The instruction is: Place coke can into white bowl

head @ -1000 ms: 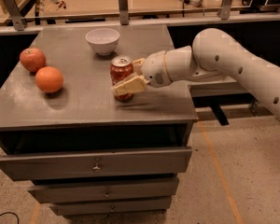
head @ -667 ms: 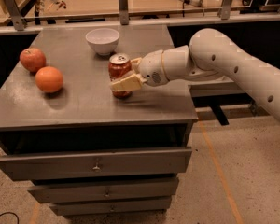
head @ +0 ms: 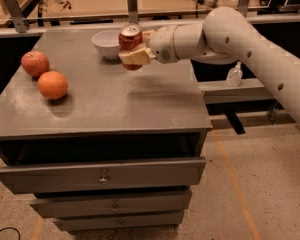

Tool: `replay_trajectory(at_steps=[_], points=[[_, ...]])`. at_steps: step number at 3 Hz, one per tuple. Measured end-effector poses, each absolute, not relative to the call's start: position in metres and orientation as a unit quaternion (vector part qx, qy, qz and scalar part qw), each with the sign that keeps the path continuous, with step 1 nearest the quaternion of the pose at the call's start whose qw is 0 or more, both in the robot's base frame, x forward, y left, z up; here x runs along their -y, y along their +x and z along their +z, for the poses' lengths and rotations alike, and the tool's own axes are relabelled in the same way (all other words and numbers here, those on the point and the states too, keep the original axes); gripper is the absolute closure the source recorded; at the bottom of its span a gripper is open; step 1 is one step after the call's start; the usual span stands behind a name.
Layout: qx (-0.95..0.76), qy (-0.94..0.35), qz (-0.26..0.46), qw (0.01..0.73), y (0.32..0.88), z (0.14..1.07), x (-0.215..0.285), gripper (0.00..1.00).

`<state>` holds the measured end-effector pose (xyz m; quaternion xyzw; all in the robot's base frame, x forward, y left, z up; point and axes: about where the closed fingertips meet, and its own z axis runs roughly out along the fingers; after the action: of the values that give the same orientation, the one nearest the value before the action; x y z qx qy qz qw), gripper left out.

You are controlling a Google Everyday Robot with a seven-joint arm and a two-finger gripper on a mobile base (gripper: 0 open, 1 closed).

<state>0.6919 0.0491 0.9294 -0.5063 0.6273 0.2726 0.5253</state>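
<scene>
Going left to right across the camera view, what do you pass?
Apple, orange, white bowl, coke can gripped in the end effector above the table, then a clear bottle past the edge.

Found no readable text, brand, number or sign anywhere. Checked the coke can (head: 130,37), clamped between the fingers of the gripper (head: 135,48) above the cabinet top (head: 140,101), just beside the white bowl (head: 104,45): could not make out any lettering on its red side.
</scene>
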Motion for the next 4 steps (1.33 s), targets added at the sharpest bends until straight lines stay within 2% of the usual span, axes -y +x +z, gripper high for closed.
replay_trajectory(at_steps=[1, 2, 4], points=[[-0.625, -0.487, 0.234, 0.564, 0.739, 0.96, -0.054, 1.0], [-0.637, -0.475, 0.204, 0.571, 0.778, 0.964, -0.067, 1.0], [-0.647, -0.466, 0.207, 0.568, 0.781, 0.96, -0.076, 1.0]])
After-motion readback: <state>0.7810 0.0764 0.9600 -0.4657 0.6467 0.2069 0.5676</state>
